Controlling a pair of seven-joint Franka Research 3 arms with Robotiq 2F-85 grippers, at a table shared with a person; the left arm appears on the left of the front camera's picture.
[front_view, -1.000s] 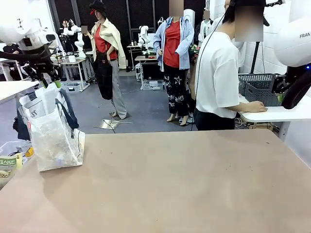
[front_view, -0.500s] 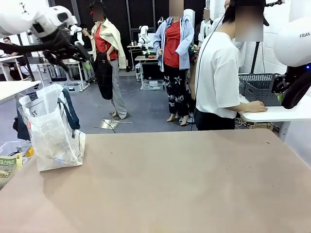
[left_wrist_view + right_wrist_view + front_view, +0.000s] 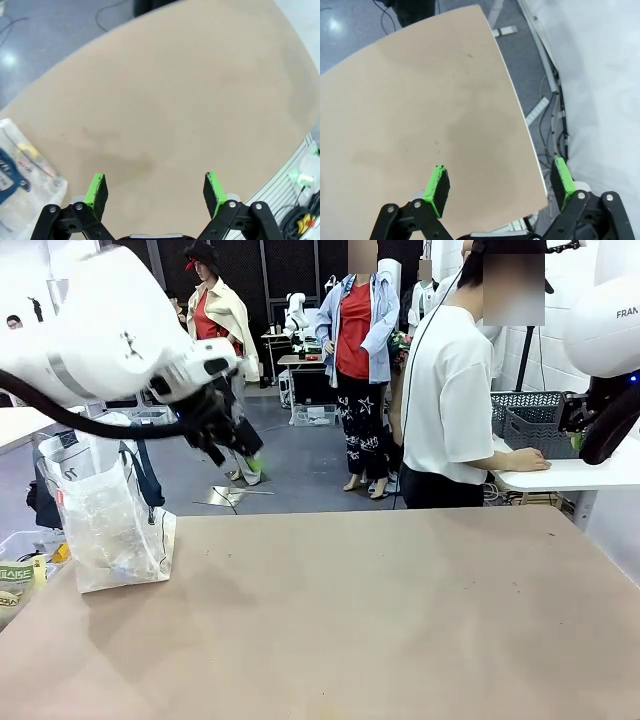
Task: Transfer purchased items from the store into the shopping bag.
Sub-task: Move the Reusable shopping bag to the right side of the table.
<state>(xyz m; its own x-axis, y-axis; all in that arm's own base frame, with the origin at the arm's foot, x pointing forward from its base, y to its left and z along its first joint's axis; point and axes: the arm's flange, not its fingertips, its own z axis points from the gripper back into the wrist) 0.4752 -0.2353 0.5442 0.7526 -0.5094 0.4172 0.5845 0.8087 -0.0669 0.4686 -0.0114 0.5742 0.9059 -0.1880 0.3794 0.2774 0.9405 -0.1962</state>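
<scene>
The shopping bag (image 3: 108, 525), translucent white with navy handles, stands upright at the table's far left. Its corner (image 3: 20, 175) lies at the left edge of the left wrist view. My left gripper (image 3: 240, 452) hangs to the right of the bag, above the table's far edge. Its jaws (image 3: 155, 182) are open and empty over bare tabletop. My right gripper (image 3: 500, 177) is open and empty above the table's right corner. The store, a dark grey lattice basket (image 3: 528, 412), sits on a white side table at far right. The purchased items are hidden, apart from vague shapes inside the bag.
A person in a white shirt (image 3: 450, 390) stands behind the far edge, one hand (image 3: 528, 462) resting on the side table (image 3: 570, 475). The tan tabletop (image 3: 380, 610) stretches wide between the bag and the right edge. A printed packet (image 3: 12, 585) lies off the table's left side.
My left arm has swung from above the bag's mouth to the right and lower, toward the table's middle. The right arm, the bag and the person have stayed put.
</scene>
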